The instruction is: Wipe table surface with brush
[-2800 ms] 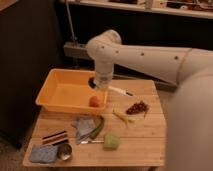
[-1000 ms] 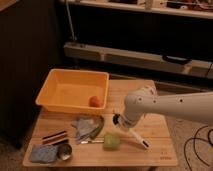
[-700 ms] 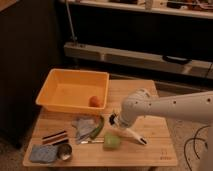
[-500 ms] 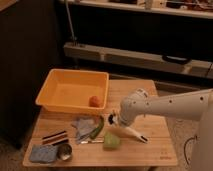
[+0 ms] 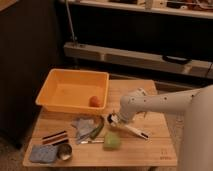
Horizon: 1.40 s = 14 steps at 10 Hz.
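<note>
The brush (image 5: 134,131) has a long white handle that slants down to the right over the table surface (image 5: 155,150), a light tan wooden top. Its dark head sits low at the gripper, next to the wood. My gripper (image 5: 115,120) is at the middle of the table, at the end of the white arm that reaches in from the right. It is shut on the brush near the head end. The gripper is just right of a green vegetable (image 5: 96,132) and above the green sponge block (image 5: 112,140).
A yellow bin (image 5: 60,82) with an orange fruit (image 5: 94,101) stands at the back left. A grey cloth (image 5: 83,125), a small metal utensil (image 5: 91,142), dark red strips (image 5: 55,136), a blue sponge (image 5: 42,153) and a metal cup (image 5: 64,151) lie at the front left.
My gripper has come down with the brush, from high up near the bin to low over the middle of the table. The other things have stayed put.
</note>
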### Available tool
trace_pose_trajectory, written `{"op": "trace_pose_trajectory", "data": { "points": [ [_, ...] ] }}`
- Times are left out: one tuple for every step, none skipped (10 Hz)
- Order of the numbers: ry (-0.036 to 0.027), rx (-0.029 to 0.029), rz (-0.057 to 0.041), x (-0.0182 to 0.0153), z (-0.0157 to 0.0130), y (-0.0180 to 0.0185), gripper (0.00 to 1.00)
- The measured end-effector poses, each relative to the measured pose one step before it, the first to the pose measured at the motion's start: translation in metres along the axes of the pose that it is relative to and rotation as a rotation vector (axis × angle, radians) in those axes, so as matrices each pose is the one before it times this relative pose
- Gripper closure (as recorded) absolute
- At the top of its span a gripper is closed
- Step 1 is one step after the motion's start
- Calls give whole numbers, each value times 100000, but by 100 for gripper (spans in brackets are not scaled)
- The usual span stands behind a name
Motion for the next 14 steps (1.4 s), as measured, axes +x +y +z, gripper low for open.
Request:
{"op": "trace_pose_trajectory", "data": {
  "points": [
    [-586,-1007,253,-218,429,49,100],
    [-323,-793,420,-164,224,80,100],
    [296,-1791,657,-60,157,409,100],
    [852,-1358,614,147,47,364,100],
    [822,-1318,853,404,-26,450,100],
    [1154,-1274,2224,1019,-124,457,100],
    [544,-686,3278,1082,-145,364,100],
    [301,-243,3079,771,-143,323,100],
    [-58,-59,2431,431,-62,139,100],
    [171,-101,3573,655,-17,191,100],
    [107,208,2429,508,-64,-74,100],
    [83,109,368,178,-12,-92,100],
    [-19,-63,-337,-175,32,63,100],
    [-88,-77,-169,-99,10,64,100]
  ]
}}
